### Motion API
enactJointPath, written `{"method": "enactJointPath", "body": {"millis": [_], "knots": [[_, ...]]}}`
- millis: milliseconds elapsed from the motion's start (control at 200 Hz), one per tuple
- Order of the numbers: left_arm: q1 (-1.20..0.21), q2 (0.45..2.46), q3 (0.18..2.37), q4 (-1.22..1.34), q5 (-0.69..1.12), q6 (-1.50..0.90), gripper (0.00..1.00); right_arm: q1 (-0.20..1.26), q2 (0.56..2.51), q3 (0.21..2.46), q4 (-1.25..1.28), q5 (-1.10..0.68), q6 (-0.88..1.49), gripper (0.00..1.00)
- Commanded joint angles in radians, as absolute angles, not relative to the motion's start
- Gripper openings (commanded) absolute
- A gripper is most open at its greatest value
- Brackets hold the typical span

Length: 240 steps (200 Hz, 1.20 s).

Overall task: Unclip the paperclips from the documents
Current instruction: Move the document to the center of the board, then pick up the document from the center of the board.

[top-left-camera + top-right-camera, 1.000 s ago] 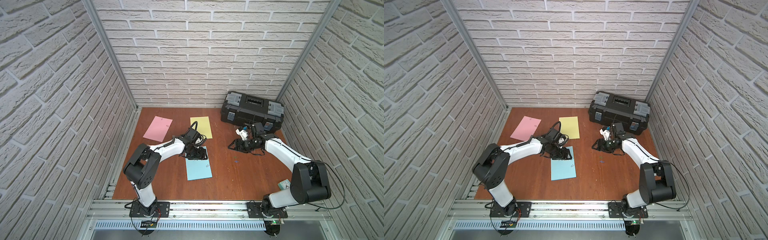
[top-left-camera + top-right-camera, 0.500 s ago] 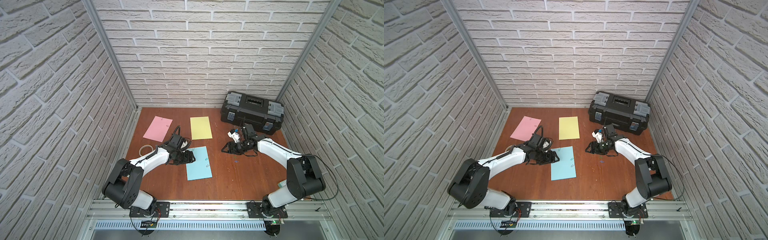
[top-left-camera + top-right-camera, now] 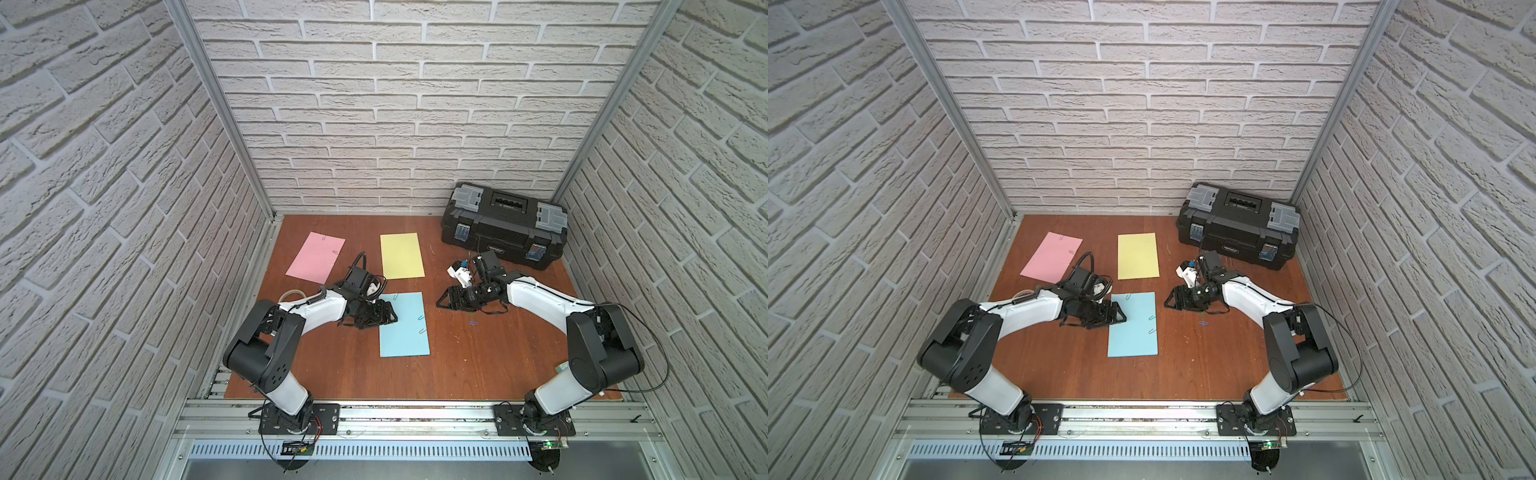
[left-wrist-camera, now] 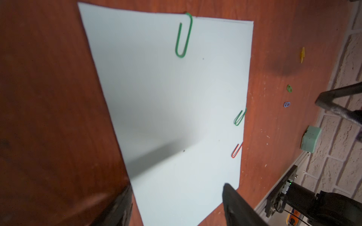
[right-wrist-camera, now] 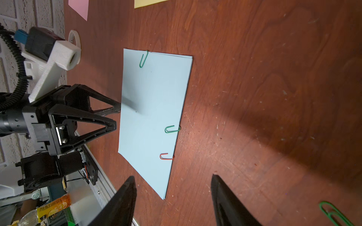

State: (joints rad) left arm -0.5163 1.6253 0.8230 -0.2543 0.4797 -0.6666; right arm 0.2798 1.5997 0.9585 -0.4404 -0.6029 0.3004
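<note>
Left end effector [image 3: 392,316]: jaws spread, holding nothing, tips at the left edge of the blue document [image 3: 405,332], mid bench [image 3: 478,365]; can't tell if touching. Clipped on it: green clip [image 4: 183,35] at far edge, second green clip [image 4: 240,117] and red clip [image 4: 237,150] at right edge. Right end effector [image 3: 441,300]: spread, empty, over bare bench just right of it.

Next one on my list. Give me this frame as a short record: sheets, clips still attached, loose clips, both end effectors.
blue sheet: three clips attached
far-edge green clip: attached
side-edge green clip: attached
red clip: attached, side edge
pink sheet: apparently two clips
yellow sheet: none visible
loose blue clip: on table
left end effector: open, empty, at blue sheet's edge
right end effector: open, empty, above bare table
</note>
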Motion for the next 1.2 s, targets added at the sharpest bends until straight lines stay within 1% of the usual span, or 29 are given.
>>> {"method": "enactJointPath", "body": {"millis": [0, 160, 475, 715, 970, 1195], "knots": [[-0.55, 1.688, 0.832, -0.267, 0.494, -0.669, 0.73, 0.298, 1.608, 0.965, -0.402, -0.609, 0.315, 0.62], [-0.571, 1.711, 0.867, -0.266, 0.507, -0.672, 0.72, 0.309, 1.633, 0.969, -0.395, -0.602, 0.32, 0.62], [-0.529, 1.62, 0.881, -0.3, 0.476, -0.658, 0.72, 0.319, 1.681, 0.965, -0.369, -0.588, 0.348, 0.62], [-0.504, 1.686, 0.935, -0.298, 0.454, -0.616, 0.72, 0.355, 1.752, 1.01, -0.381, -0.522, 0.362, 0.62], [-0.519, 1.76, 0.954, -0.264, 0.465, -0.626, 0.71, 0.394, 1.795, 1.035, -0.403, -0.462, 0.389, 0.63], [-0.545, 1.763, 0.932, -0.262, 0.477, -0.647, 0.7, 0.42, 1.818, 1.047, -0.42, -0.437, 0.393, 0.64]]}}
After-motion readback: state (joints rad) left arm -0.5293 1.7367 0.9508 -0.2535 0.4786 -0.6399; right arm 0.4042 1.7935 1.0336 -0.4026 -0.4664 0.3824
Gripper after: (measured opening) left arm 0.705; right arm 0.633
